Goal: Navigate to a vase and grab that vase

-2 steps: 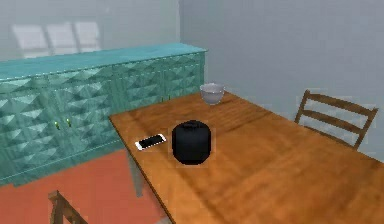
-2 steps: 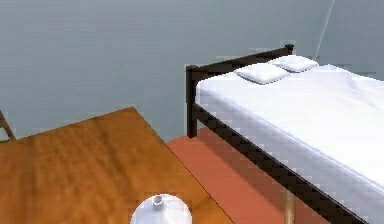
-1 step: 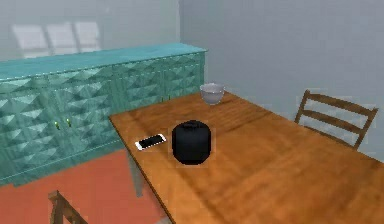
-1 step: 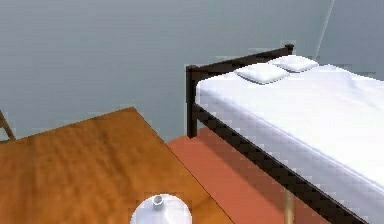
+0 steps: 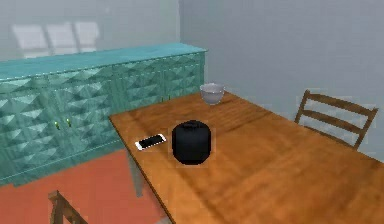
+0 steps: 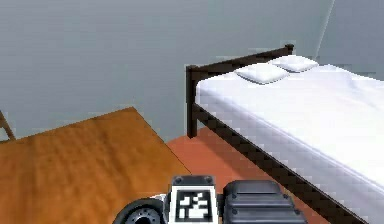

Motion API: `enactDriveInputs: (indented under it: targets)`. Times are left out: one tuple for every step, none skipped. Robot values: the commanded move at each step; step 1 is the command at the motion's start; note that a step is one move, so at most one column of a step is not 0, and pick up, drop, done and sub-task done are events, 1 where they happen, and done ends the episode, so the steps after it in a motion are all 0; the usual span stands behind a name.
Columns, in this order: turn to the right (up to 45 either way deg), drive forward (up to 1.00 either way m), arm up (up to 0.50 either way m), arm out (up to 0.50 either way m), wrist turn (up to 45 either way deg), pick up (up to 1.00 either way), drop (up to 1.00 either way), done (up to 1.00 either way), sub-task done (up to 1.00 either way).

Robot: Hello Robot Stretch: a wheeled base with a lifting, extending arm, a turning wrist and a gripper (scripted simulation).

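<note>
A squat, rounded black vase (image 5: 191, 141) stands on the brown wooden table (image 5: 275, 165) near its left edge, with a flat white phone (image 5: 151, 142) just beside it at that edge. A pale grey bowl (image 5: 212, 93) sits at the table's far corner. The gripper (image 6: 146, 213) has its dark body at the arm side view's bottom edge. Its far end cannot be made out, so I cannot tell whether it holds anything.

A long teal sideboard (image 5: 90, 95) stands against the pale grey-blue wall (image 5: 270, 40), on a red-orange floor (image 5: 90, 195). A wooden chair (image 5: 335, 115) sits behind the wooden table (image 5: 290, 160). Nearby is a dark-framed bed (image 6: 300, 110) with white bedding and two pillows (image 6: 275, 68).
</note>
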Motion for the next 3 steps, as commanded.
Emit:
enactDriveInputs:
  targets:
    - [0.0, 0.0, 0.0, 0.0, 45.0, 0.0, 0.0, 0.0, 0.0]
    - [0.0, 0.0, 0.0, 0.0, 45.0, 0.0, 0.0, 0.0, 0.0]
    - [0.0, 0.0, 0.0, 0.0, 45.0, 0.0, 0.0, 0.0, 0.0]
